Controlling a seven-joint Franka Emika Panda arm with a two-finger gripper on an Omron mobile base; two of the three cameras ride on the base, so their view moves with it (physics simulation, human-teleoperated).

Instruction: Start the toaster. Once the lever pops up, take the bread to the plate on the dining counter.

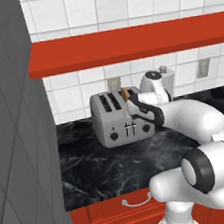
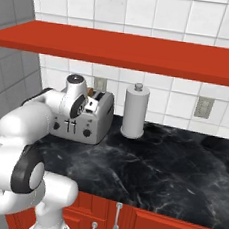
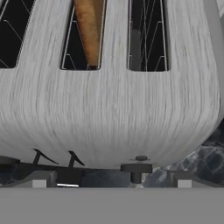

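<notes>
The silver-grey toaster [image 1: 116, 121] stands on the black wall-side countertop [image 1: 117, 171], against the tiled wall. The golden-brown bread [image 1: 125, 93] sticks up out of a slot on the toaster's right half. My hand hangs over the toaster's front right top, close above it and partly hiding it [image 2: 93, 119]. In the hand view I look straight down on the slots, with the bread [image 3: 89, 30] in the second slot. My gripper [image 3: 111, 181] is open, with nothing between its fingertips [image 3: 40, 179], above the toaster's front edge, near its levers [image 3: 72, 158] and knob [image 3: 136, 168]. The plate and dining counter are out of view.
A white paper towel roll [image 2: 135, 111] stands right of the toaster. A red shelf [image 1: 125, 45] runs low overhead. A tall grey tiled wall [image 1: 16, 126] closes off the left. Red drawers with handles [image 1: 136, 199] lie below the countertop, which runs on bare to the right [image 2: 181, 164].
</notes>
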